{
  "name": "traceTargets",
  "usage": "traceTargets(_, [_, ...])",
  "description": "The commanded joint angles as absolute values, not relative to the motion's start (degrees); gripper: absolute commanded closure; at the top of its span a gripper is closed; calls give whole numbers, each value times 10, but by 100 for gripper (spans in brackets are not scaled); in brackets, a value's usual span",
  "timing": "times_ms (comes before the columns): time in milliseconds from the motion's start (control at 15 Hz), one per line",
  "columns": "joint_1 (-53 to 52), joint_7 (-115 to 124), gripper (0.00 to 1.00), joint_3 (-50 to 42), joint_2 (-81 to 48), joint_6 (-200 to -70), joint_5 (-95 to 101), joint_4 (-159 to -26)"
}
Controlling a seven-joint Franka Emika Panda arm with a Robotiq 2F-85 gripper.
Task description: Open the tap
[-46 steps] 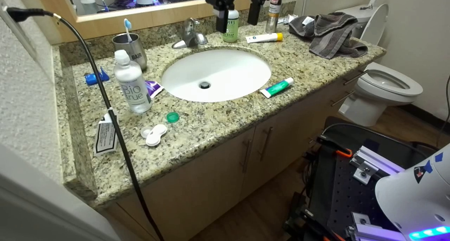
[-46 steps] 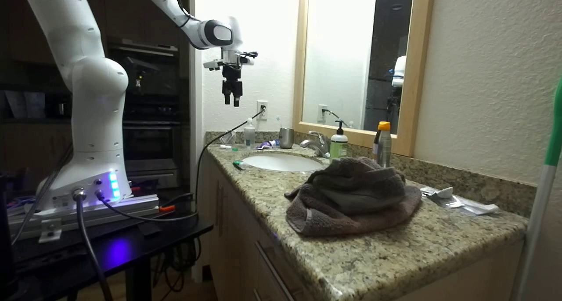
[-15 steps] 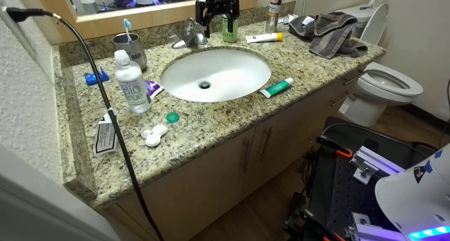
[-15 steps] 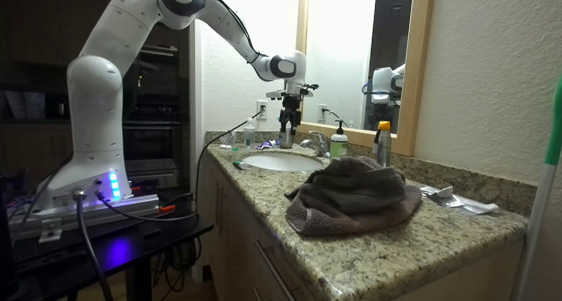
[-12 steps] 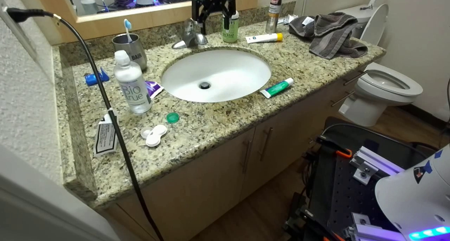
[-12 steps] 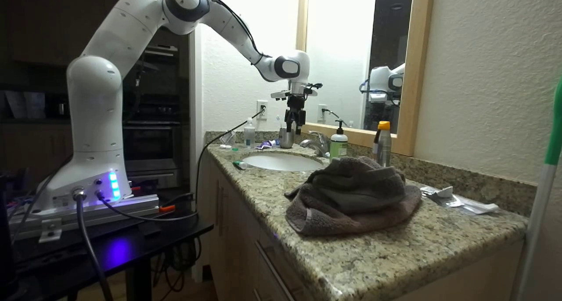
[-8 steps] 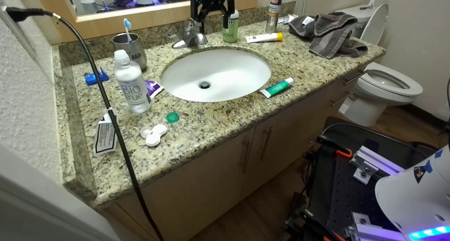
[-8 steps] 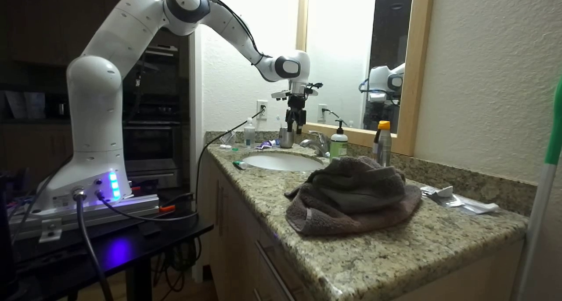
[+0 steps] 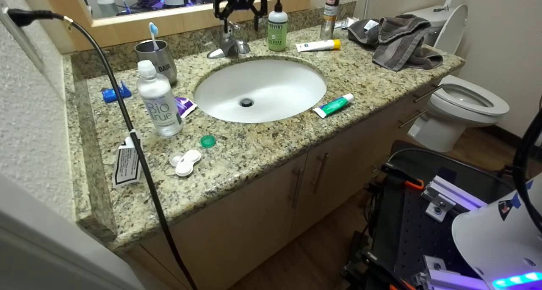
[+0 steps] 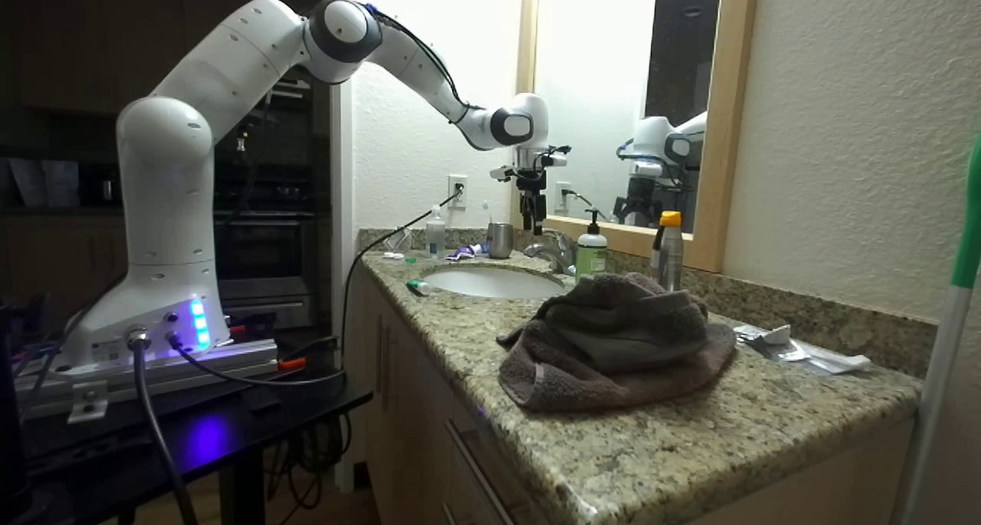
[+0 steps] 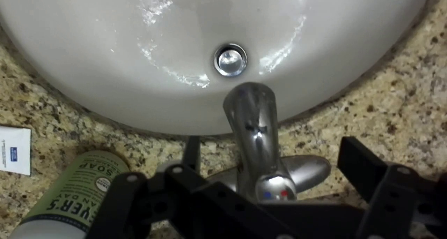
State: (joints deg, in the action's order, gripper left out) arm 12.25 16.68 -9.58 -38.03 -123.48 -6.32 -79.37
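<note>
I judge the task to be in its approach phase. The tap [image 9: 229,45] seems not yet turned on: in the wrist view no stream of water shows below its spout [image 11: 249,99], and in an exterior view none falls into the basin [image 9: 271,91]. The claw [image 9: 241,26] hangs above the tap, so the approach is probably nearly complete. What is left, in my opinion, is to lower a little, to engage the lever [image 10: 556,236], and to move it until water runs.

The two fingers [image 11: 192,153] of the claw are spread wide apart, and nothing is held between them. The tap stands at the far side of the basin, with the metal cup [image 9: 159,63] to its left and the soap bottle [image 9: 277,31] to its right in an exterior view. From the wrist, the tap lies below the claw and between the fingers, somewhat closer to the finger on the left of that view. Its round cap [image 11: 276,186], which carries a blue and a red mark, shows just beside the black body of the claw. In an exterior view the fingertips [image 10: 539,222] appear just beside the lever; whether one of them touches it, I cannot tell.
</note>
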Motion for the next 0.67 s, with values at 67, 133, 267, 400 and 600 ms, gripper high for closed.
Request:
traceTargets(67, [123, 181, 0, -98, -397, -1232, -64, -765])
traceTargets(133, [123, 184, 0, -98, -401, -1232, -64, -760])
traceTargets(267, [121, 193, 0, -105, -418, -1225, -55, -743])
traceTargets(400, [141, 175, 0, -92, -450, -1173, -73, -692])
traceTargets(600, [157, 178, 0, -88, -489, -1138, -84, -631])
